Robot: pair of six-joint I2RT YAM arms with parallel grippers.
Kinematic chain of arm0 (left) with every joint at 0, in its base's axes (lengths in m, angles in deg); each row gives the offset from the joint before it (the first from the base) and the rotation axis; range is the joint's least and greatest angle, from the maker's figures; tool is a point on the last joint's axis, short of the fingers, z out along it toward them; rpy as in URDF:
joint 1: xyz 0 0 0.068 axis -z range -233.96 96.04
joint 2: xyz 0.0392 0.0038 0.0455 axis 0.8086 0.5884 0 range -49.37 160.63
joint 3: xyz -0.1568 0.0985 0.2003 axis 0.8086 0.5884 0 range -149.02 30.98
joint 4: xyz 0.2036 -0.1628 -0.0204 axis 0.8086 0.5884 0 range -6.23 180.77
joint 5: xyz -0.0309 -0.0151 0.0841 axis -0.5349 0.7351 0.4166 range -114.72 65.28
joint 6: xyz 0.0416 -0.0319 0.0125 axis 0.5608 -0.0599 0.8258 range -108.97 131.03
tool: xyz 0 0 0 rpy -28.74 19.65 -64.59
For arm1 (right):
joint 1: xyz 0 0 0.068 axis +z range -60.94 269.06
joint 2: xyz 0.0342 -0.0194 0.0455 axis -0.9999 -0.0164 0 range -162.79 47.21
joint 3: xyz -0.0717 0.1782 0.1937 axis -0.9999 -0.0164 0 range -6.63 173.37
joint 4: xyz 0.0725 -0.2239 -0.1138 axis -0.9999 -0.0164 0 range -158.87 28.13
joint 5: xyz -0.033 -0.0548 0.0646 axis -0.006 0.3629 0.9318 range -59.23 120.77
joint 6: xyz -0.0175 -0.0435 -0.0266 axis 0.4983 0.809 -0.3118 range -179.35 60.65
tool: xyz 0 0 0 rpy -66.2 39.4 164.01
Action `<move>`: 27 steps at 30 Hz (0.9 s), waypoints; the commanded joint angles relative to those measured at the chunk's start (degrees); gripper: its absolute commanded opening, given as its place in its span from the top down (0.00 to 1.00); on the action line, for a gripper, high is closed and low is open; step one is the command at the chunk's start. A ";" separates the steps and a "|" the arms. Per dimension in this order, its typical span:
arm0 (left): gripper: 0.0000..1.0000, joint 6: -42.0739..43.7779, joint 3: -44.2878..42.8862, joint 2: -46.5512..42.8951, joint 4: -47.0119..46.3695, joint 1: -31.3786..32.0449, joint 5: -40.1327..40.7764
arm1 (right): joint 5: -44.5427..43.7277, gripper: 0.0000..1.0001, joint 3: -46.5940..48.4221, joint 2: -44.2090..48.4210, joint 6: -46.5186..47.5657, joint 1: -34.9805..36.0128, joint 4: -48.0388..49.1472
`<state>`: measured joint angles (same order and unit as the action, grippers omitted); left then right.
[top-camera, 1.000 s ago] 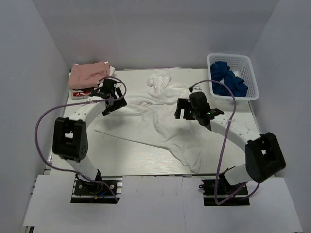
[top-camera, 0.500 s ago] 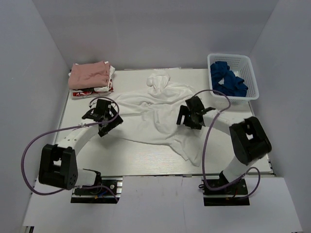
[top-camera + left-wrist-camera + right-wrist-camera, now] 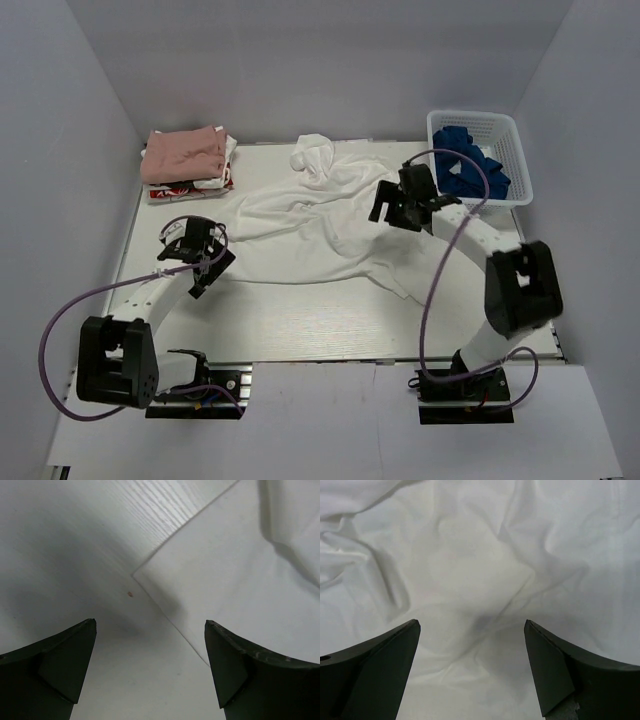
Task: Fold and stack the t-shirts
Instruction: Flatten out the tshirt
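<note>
A large white t-shirt [image 3: 310, 225] lies crumpled across the middle of the table, bunched at its far end. A dusty-pink t-shirt [image 3: 183, 152] lies folded at the back left on top of a white-and-red printed one [image 3: 192, 185]. My left gripper [image 3: 208, 266] is open, low over bare table beside the white shirt's near-left corner [image 3: 240, 580]. In the left wrist view that gripper [image 3: 150, 624] holds nothing. My right gripper [image 3: 392, 213] hovers open over the shirt's right part. The right wrist view shows only wrinkled white cloth [image 3: 480, 555] under the empty right gripper [image 3: 471, 623].
A white basket [image 3: 521, 160] with blue cloths [image 3: 470, 165] stands at the back right, close behind my right arm. White walls enclose the table on three sides. Bare wood-grain tabletop [image 3: 75, 555] lies under my left gripper.
My left gripper drew back toward the near left, off the shirt to its corner. My right gripper moved toward the back right. The white shirt shifted away and bunched further back.
</note>
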<state>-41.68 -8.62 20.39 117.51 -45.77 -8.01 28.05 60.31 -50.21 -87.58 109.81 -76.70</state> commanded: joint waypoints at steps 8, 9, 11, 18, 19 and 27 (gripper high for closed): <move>0.08 2.08 1.63 9.43 -6.40 -3.62 -2.82 | -11.35 0.10 -23.76 26.04 -2.09 3.15 -14.59; 0.12 2.08 1.63 10.04 -6.92 -3.62 -2.82 | -9.51 0.10 -26.22 28.32 -2.27 3.15 -14.87; 0.27 2.61 1.63 11.97 -9.30 -4.14 -4.84 | -8.45 0.10 -29.30 32.10 -3.23 3.24 -15.14; 1.00 4.54 1.10 16.02 -12.72 -4.14 -8.45 | -8.53 0.10 -33.71 29.68 -4.03 3.15 -9.88; 1.00 5.24 1.10 16.02 -12.73 -4.14 -8.45 | -7.92 0.12 -33.63 28.01 -3.68 3.33 -8.13; 1.00 6.39 -0.22 9.71 -15.89 -4.14 -10.12 | -10.01 1.00 -26.69 19.38 -0.34 3.94 -2.12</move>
<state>-36.24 -8.73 33.68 102.71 -50.03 -15.90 20.05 30.17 -29.93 -88.83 113.22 -81.79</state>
